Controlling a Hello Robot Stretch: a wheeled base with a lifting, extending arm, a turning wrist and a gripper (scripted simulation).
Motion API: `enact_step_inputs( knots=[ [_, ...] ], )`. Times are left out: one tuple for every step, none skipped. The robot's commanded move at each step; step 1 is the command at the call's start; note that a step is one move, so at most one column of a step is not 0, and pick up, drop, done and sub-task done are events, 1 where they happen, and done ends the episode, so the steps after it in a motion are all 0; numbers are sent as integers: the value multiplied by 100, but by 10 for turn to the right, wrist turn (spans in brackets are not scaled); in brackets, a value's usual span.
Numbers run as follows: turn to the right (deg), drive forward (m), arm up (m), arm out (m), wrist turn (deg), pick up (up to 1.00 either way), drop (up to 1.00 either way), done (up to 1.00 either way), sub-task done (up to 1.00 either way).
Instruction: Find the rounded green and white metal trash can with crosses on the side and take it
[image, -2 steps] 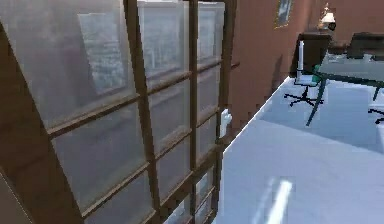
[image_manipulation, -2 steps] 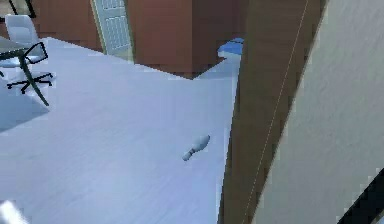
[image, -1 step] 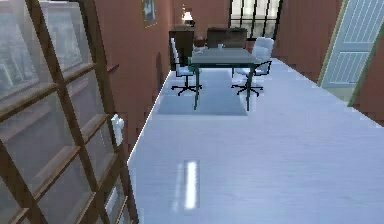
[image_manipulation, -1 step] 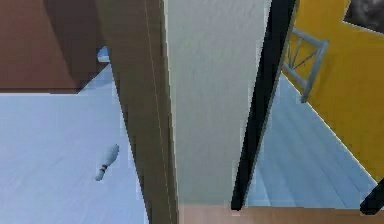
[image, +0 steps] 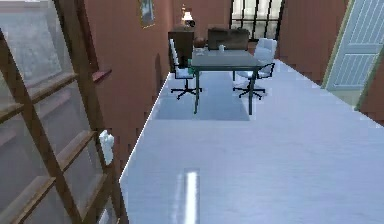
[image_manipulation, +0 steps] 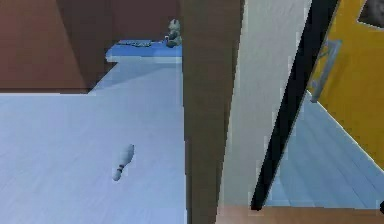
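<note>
In the forward view, a wooden door with glass panes (image: 40, 130) stands close by at nine o'clock. It has a white handle (image: 106, 147) at its edge, and it blocks that side. Behind it a red-brown wall (image: 120, 60) runs toward eleven o'clock, with a framed picture (image: 147, 12) hung high on it. The pale floor (image: 290, 160) stretches toward twelve o'clock and on under a table, where a shadow darkens it. On the floor stands this dark table (image: 222, 62). One office chair (image: 182, 72) is at the table's nine o'clock and a second office chair (image: 258, 68) at its three o'clock. Beyond the table we see a lamp (image: 187, 17), a low dark seat (image: 228, 38) and a dark-barred window (image: 256, 15). A white panelled door (image: 360, 55) stands at two o'clock.

In the arm side view, a brown upright post (image_manipulation: 212, 100) fills the middle from six to twelve o'clock. A pale panel (image_manipulation: 262, 90) is just beside it, and a yellow wall (image_manipulation: 360, 50) lies at two o'clock. At eleven o'clock a small grey figure (image_manipulation: 174, 35) sits on a blue surface (image_manipulation: 140, 48).

We cannot tell the state of the pincer. We cannot tell where the trash can stands.
</note>
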Motion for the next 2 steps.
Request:
enact_step_inputs(
  knots=[
    [360,0,0,0,0,0,0,0,0],
    [0,100,0,0,0,0,0,0,0]
  ],
)
